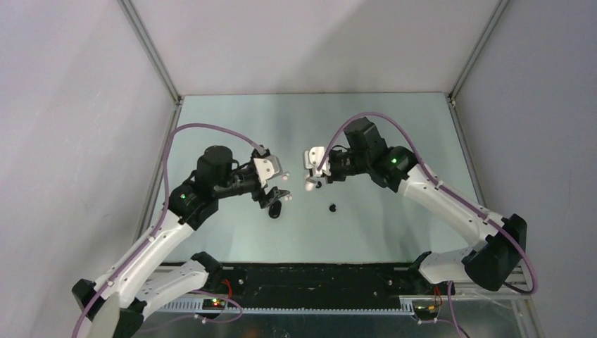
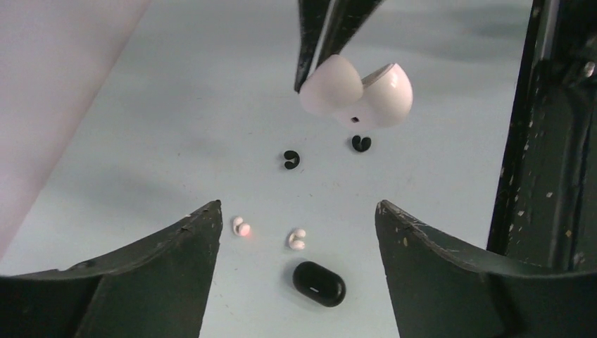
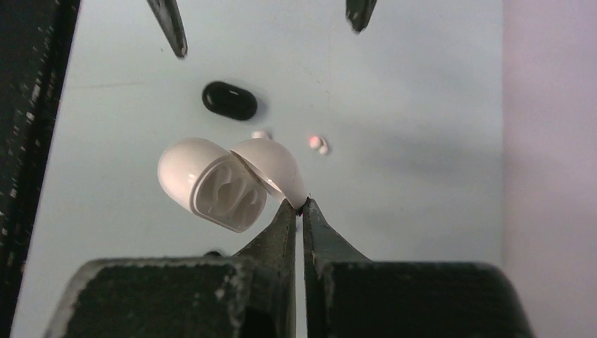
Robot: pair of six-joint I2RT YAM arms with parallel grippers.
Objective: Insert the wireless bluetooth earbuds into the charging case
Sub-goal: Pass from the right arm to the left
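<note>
Two grippers are seen facing each other over the middle of the table (image 1: 232, 127). On the left, the left gripper (image 2: 297, 208) is released: its two dark fingers (image 2: 176, 260) are spread wide and nothing is held between them.

In the left wrist view the small things are laid out on the tabletop beyond those fingers. One of the white earbuds (image 2: 241, 226) lies furthest left, just inside the left finger. The second white one (image 2: 297, 239) lies a little to its right, apart from it. The charging case (image 2: 319, 283), a glossy black oval, is seen closed and lying flat just beside that second white bud, on the side nearer the camera. All four buds lie outside it. Further off, the black earbuds (image 2: 291, 159) are seen on the table, well apart from each other. One is near the middle, and the other (image 2: 361, 143) is more to the right, close under a white case (image 2: 355, 91).

That white case is a clamshell standing open, and it appears to be held clear of the table. On the right, the right gripper (image 3: 301, 205) is clenched on it, the two fingertips pinched together on the edge of one half. In the right wrist view the other half is turned towards the camera, and its moulded recesses are seen with no buds in them. Beyond it in that view the charging case is seen on the table between the left gripper's two fingertips.
</note>
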